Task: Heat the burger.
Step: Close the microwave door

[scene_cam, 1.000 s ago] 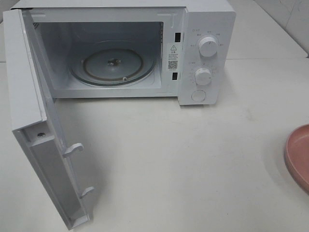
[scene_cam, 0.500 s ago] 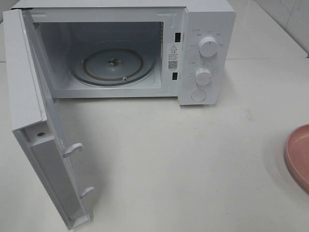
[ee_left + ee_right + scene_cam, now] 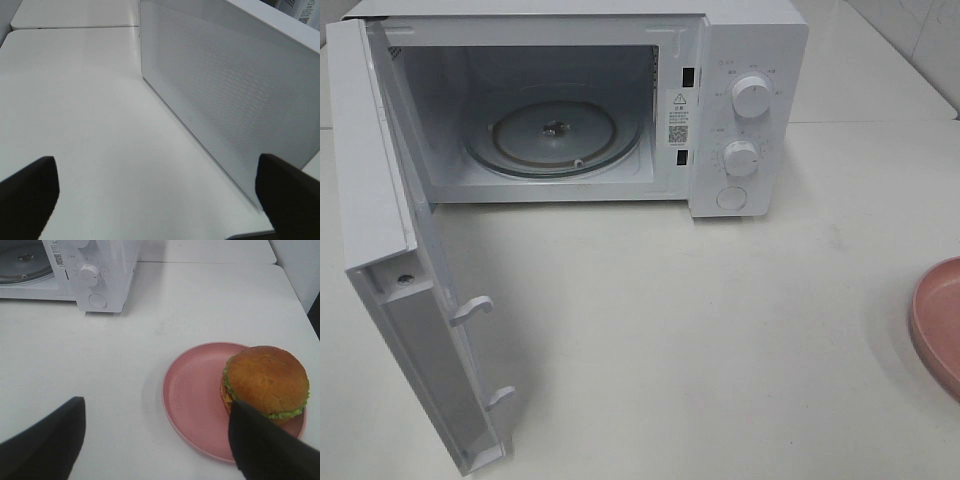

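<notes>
The burger (image 3: 267, 377), a glossy brown bun with green lettuce at its edge, sits on the far side of a pink plate (image 3: 195, 395) in the right wrist view. My right gripper (image 3: 160, 445) hovers open near the plate, one dark finger (image 3: 265, 445) overlapping the burger's near edge in the picture. In the high view only the plate's rim (image 3: 935, 320) shows at the right edge and the burger is out of frame. My left gripper (image 3: 160, 200) is wide open and holds nothing, facing the outer face of the microwave door (image 3: 225, 85). Neither gripper appears in the high view.
The white microwave (image 3: 750, 110) stands at the back with its door (image 3: 410, 330) swung fully open to the left. A glass turntable (image 3: 555, 135) lies inside the cavity. Two knobs and a button are on its right panel.
</notes>
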Robot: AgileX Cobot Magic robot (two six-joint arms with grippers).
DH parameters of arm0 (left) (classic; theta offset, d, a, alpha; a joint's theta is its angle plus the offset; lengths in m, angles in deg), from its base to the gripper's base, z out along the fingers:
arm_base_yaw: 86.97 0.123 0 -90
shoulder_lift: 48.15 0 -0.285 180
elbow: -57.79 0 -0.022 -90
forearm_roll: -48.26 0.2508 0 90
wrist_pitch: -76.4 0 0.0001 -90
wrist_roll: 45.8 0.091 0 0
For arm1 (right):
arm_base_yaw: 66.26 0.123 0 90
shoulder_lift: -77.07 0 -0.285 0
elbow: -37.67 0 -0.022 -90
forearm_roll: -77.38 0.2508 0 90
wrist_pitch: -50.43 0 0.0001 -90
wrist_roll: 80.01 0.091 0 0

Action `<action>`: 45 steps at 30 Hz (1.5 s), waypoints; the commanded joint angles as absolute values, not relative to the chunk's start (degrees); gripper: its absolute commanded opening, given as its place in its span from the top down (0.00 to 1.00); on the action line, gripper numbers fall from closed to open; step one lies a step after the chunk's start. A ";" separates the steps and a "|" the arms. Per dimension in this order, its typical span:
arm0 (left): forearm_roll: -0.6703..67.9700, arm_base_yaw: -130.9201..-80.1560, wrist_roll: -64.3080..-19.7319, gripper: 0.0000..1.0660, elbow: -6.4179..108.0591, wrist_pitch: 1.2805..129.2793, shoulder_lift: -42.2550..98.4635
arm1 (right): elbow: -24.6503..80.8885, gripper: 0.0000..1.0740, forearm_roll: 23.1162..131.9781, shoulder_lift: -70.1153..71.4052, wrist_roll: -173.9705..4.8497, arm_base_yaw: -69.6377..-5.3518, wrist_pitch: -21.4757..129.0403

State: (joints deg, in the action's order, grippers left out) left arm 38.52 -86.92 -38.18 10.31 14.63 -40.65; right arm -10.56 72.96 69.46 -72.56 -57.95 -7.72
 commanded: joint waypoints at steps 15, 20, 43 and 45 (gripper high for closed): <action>38.35 -86.80 -38.30 0.06 10.20 15.03 -41.51 | -10.61 0.29 72.79 71.06 -73.30 -58.18 -6.75; 38.35 -86.80 -38.30 0.06 10.20 15.03 -41.51 | -10.61 0.29 72.79 71.06 -73.30 -58.18 -6.75; 37.72 -86.80 -38.30 0.06 10.20 15.03 -41.51 | -10.61 0.29 72.85 71.06 -73.30 -58.18 -6.75; 37.72 -86.80 -38.30 0.06 10.20 15.03 -41.51 | -10.61 0.29 72.85 71.06 -73.30 -58.18 -6.75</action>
State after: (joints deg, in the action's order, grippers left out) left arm 38.35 -86.92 -38.18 10.31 14.63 -40.65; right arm -10.56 72.96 69.46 -72.56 -57.95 -7.72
